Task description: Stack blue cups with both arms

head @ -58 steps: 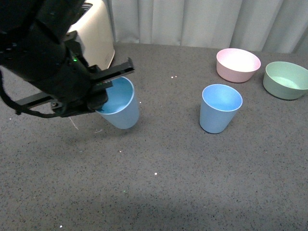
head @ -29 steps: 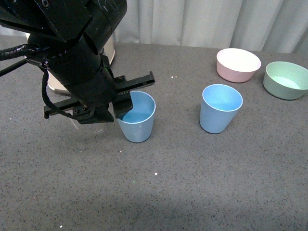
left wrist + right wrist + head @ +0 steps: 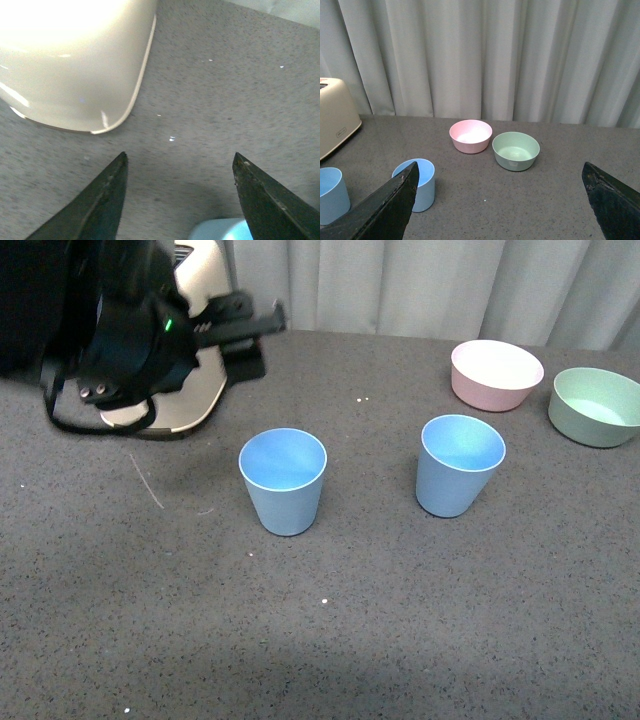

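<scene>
Two light blue cups stand upright on the dark grey table. One cup [image 3: 284, 480] is at centre left, the other cup [image 3: 459, 464] to its right, apart from it. My left gripper [image 3: 240, 335] is open and empty, raised at the far left near the toaster, well behind the left cup. In the left wrist view the gripper [image 3: 180, 162] is spread wide, with that cup's rim [image 3: 220, 230] just showing between the jaws. My right gripper [image 3: 500, 172] is open and empty; the right wrist view shows both cups [image 3: 420, 184] [image 3: 331, 195] from afar. The right arm is not in the front view.
A cream toaster [image 3: 185, 360] stands at the back left, partly hidden by my left arm. A pink bowl [image 3: 496, 374] and a green bowl [image 3: 595, 406] sit at the back right. A grey curtain [image 3: 420, 285] hangs behind the table.
My left gripper has set the left cup down upright, let go of it, and pulled back and up toward the toaster. The right cup has not moved.
</scene>
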You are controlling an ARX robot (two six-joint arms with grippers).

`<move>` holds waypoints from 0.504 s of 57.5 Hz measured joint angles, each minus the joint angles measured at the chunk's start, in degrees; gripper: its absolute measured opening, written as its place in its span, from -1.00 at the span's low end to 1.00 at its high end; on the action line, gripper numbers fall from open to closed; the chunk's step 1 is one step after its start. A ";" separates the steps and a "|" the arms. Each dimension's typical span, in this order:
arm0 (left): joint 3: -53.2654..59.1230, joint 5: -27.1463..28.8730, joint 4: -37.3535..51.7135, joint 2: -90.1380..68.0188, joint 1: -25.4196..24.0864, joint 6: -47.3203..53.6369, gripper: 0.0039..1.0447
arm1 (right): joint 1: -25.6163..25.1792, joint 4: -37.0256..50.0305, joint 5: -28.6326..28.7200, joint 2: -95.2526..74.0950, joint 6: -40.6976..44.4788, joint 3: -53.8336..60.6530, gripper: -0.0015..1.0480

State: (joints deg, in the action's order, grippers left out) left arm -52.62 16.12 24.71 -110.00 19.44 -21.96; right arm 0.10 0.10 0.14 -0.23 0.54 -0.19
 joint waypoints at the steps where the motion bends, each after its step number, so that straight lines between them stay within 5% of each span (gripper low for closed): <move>1: 1.79 0.26 3.28 0.11 -0.17 1.70 0.18 | 0.00 0.00 -0.04 0.00 0.00 0.00 0.82; 7: 16.02 -0.24 31.71 2.80 -2.71 13.51 -0.16 | 0.00 0.00 -0.07 0.00 -0.02 0.00 0.82; 11: 20.15 -1.38 39.89 8.50 -4.28 16.87 -0.37 | 0.00 0.00 -0.07 0.00 0.00 0.00 0.82; 21: 29.31 -4.50 43.17 20.33 -7.72 20.20 -0.94 | 0.00 0.00 -0.04 0.00 0.00 0.00 0.82; 29: 35.93 -6.93 42.25 25.09 -9.79 20.92 -0.93 | 0.00 0.00 -0.07 0.00 -0.02 0.00 0.82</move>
State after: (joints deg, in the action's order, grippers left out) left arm -16.69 9.19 66.96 -84.90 9.65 -1.04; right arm 0.10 0.10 0.08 -0.23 0.51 -0.19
